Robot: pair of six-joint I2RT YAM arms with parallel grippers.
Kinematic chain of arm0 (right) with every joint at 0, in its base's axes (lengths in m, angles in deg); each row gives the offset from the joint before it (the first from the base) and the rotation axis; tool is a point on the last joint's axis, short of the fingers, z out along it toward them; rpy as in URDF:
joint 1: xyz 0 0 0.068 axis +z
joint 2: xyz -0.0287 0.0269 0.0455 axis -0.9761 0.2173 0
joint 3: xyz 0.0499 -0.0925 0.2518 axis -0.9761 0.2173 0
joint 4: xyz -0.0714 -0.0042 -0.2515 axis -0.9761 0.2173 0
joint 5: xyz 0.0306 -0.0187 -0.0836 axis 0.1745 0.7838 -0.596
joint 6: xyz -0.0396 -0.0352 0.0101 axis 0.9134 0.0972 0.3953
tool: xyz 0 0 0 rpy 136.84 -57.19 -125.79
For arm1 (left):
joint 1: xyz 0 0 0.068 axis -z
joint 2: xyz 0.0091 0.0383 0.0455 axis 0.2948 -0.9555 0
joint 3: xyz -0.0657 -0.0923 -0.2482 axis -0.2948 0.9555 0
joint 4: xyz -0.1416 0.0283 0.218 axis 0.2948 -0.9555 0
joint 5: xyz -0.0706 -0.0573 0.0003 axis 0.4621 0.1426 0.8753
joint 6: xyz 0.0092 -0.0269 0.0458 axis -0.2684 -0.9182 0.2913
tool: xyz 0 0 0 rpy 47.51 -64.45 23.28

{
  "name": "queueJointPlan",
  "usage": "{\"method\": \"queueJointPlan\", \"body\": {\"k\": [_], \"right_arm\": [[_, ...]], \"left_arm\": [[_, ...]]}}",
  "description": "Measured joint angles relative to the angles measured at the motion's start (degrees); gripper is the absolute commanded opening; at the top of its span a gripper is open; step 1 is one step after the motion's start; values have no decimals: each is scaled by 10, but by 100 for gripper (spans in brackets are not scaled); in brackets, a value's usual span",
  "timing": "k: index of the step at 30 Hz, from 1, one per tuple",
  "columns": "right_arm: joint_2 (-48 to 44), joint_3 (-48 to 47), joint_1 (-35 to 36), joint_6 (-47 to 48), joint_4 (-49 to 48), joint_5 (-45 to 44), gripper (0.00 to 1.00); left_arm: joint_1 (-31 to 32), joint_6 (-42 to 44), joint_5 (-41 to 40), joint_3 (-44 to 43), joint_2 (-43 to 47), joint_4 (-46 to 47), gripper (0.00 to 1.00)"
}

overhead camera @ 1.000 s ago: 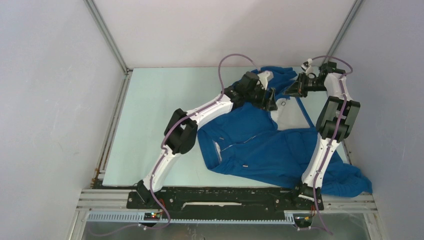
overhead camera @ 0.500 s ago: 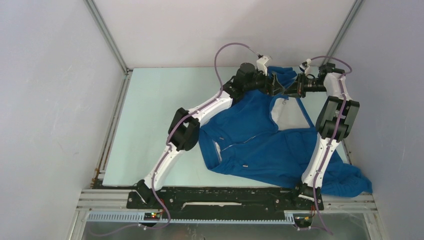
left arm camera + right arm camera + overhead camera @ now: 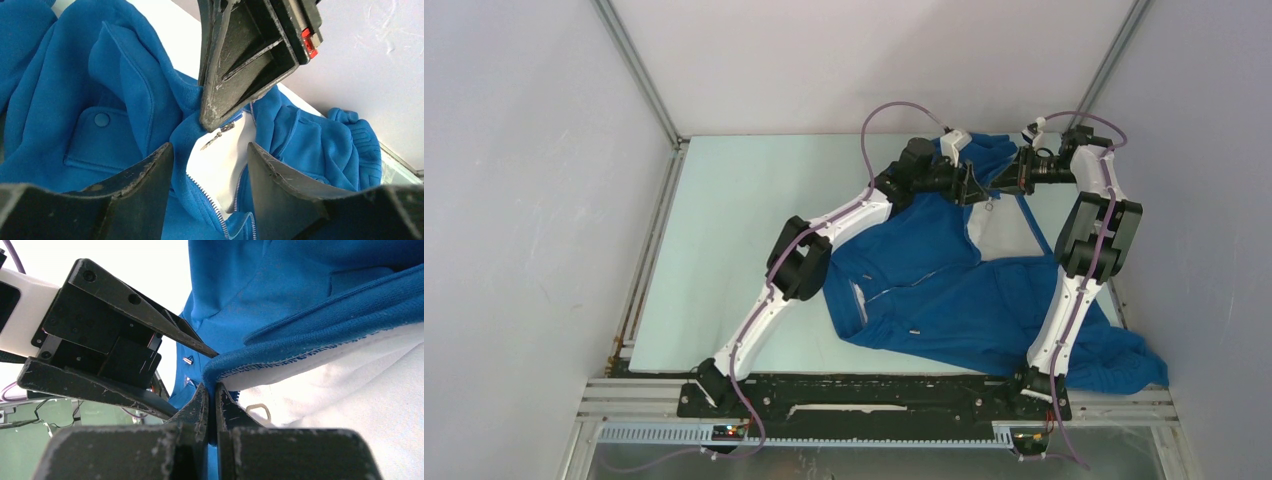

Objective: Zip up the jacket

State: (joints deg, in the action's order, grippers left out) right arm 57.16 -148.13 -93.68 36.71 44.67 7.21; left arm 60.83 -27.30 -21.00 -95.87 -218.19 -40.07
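Observation:
The royal-blue jacket (image 3: 944, 290) lies spread over the right half of the table, its collar at the far end. The front gapes there, showing pale lining (image 3: 220, 167) between two lines of zipper teeth (image 3: 212, 202). My right gripper (image 3: 211, 390) is shut on the jacket's blue front edge by the collar, and it fills the top of the left wrist view (image 3: 250, 55). A small metal zipper pull (image 3: 216, 136) dangles just under its tip. My left gripper (image 3: 210, 150) is open, facing that pull from close by with nothing between its fingers (image 3: 145, 175).
One sleeve (image 3: 1124, 365) hangs over the table's near right edge by the right arm's base. The pale green tabletop (image 3: 744, 240) shows to the left of the jacket. Grey walls with metal corner posts (image 3: 639, 75) close in on three sides.
My left gripper shifted a little by the jacket's collar, turned slightly and now sits tip to tip with the right gripper. The right gripper held its grip without moving.

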Motion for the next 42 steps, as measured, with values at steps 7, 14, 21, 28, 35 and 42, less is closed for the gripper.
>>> {"method": "queueJointPlan", "body": {"k": [7,14,21,28,35,42], "right_arm": [[0,0,1,0,0,2,0],[0,0,5,1,1,7,0],[0,2,7,-1,-10,11,20],[-121,246,-9,-182,-276,13,52],[-228,441,-35,-376,-586,-12,52],[-244,551,-45,-508,-833,-26,58]], "left_arm": [[0,1,-7,-26,-15,-15,53],[1,0,-16,-53,-34,-22,40],[1,-5,-11,-55,-36,-25,1],[-1,-63,0,-53,-37,2,0],[-7,-229,23,-53,-48,115,0],[-11,-314,36,2,-54,185,0]]}}
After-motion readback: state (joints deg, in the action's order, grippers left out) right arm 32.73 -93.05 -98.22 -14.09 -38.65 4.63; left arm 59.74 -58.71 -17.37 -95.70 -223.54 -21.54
